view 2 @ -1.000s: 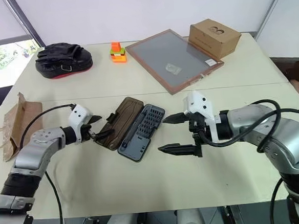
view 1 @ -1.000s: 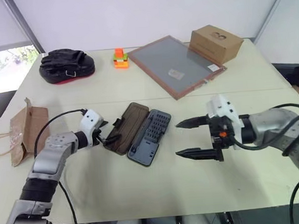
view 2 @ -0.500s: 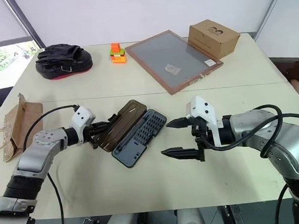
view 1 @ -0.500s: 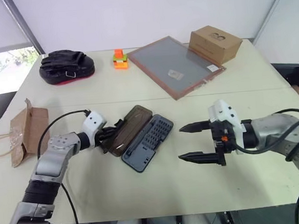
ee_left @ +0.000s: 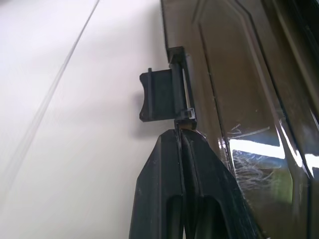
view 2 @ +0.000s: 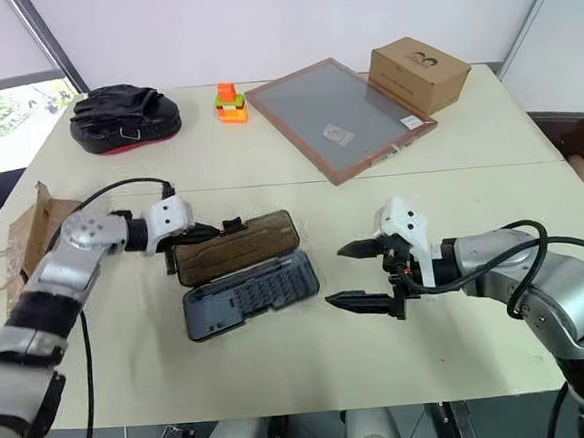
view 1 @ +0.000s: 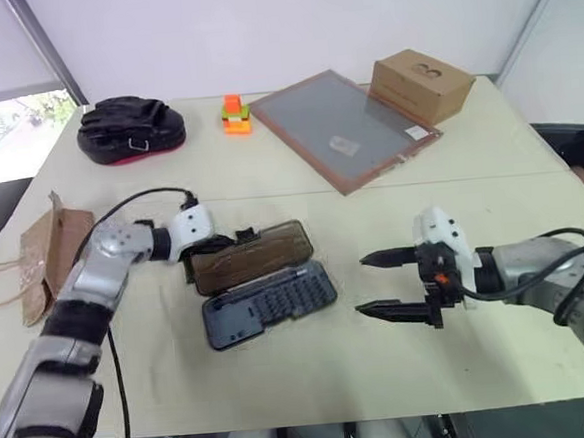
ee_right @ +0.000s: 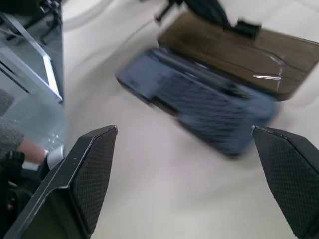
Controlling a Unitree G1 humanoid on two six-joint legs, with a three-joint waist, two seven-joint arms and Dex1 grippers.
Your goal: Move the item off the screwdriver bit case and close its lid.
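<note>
Kraft paper bag at far left edge of table, well apart from case, string handles trailing off the edge. Left arm reached forward and inward from left; left gripper pinched shut on lid at its left rim, fingertips pressed together just below small dark latch tab. Lid translucent smoky brown, folded open beside the base, not closed. Screwdriver bit case near table centre, lying crosswise, dark grey base flat with rows of bits exposed. Right arm bent in from right; right gripper pointed left, just right of case, not touching it, fingers spread wide, nothing between them. Along far side, left to right: black padded pouch, orange-and-green block, red-framed grey panel, cardboard box; all well apart from case. Nothing between right gripper and case.
</note>
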